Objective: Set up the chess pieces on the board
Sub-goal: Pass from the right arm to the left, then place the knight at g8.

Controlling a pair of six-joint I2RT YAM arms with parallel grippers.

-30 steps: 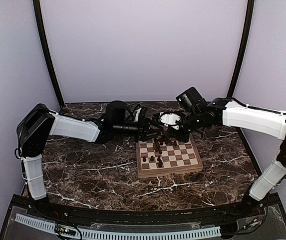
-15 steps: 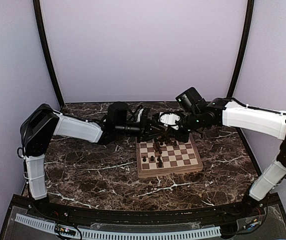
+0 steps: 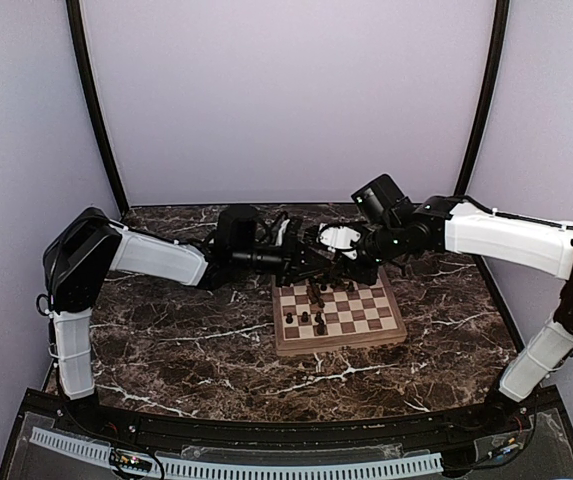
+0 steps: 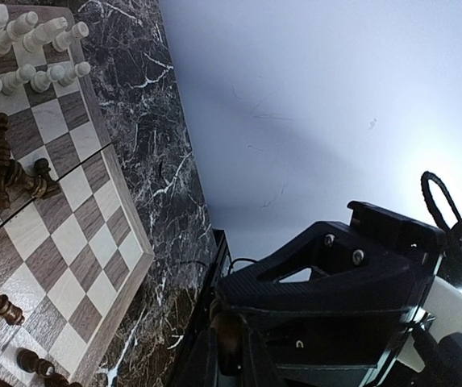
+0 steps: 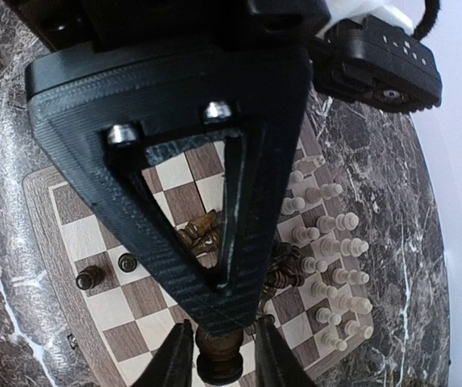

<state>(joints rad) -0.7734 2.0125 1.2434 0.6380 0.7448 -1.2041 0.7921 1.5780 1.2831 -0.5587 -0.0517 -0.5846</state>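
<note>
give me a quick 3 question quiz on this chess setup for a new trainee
1. True or false: the cream pieces stand in rows on the board.
2. The right gripper holds: A) a cream pawn B) a dark piece C) nothing.
3. Fill in: the heap of toppled pieces is ____ in colour.
Key: 1 true; 2 C; 3 dark.

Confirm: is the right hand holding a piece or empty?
Empty: fingers of the right hand stand open around a dark chess piece that the left hand holds, wrist view.
</note>
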